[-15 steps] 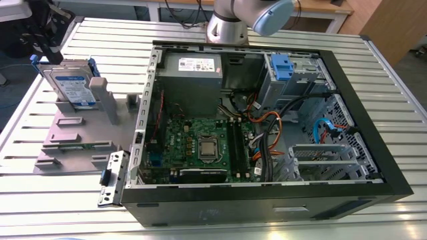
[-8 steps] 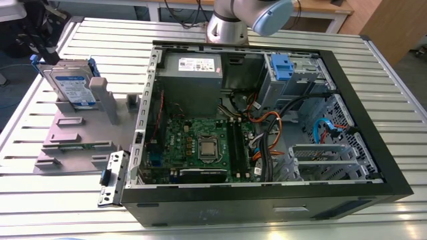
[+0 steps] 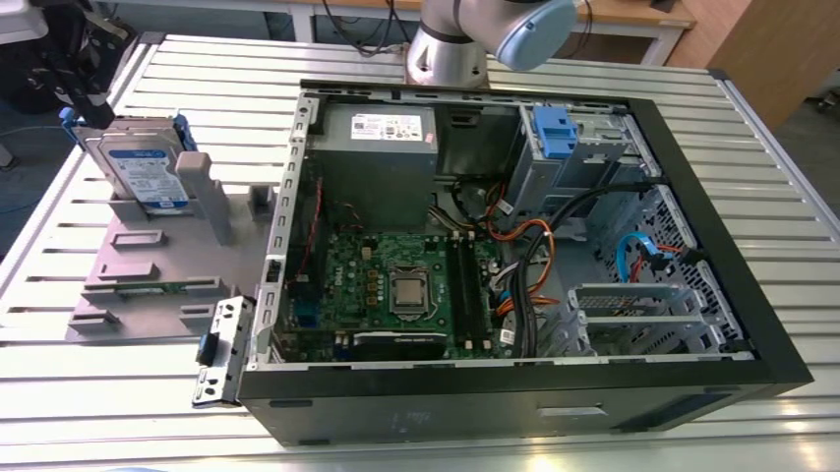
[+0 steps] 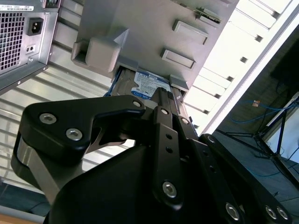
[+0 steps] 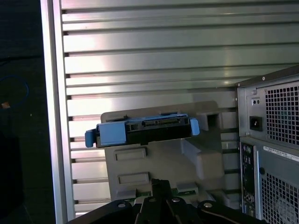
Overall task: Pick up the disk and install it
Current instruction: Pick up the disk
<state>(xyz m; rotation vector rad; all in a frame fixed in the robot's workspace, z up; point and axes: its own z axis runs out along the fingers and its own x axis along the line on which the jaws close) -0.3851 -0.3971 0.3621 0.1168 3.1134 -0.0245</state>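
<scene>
Disk [image 3: 142,165] is standing on edge in a slot of the grey holder [image 3: 145,270], which is sitting on the slatted counter [image 3: 92,403] at the exterior view's left of the open computer case [image 3: 525,393]. Silver body, blue-and-white label, and blue rails along the edges are showing. Hand [image 3: 69,87] is hovering near the disk's top edge. The hand is closed; whether it is touching the disk cannot be told.

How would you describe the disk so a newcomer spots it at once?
Find the open computer case. On the exterior view's left of it sits a grey fixture. The disk stands on edge in it, the only silver slab with blue rails.
</scene>
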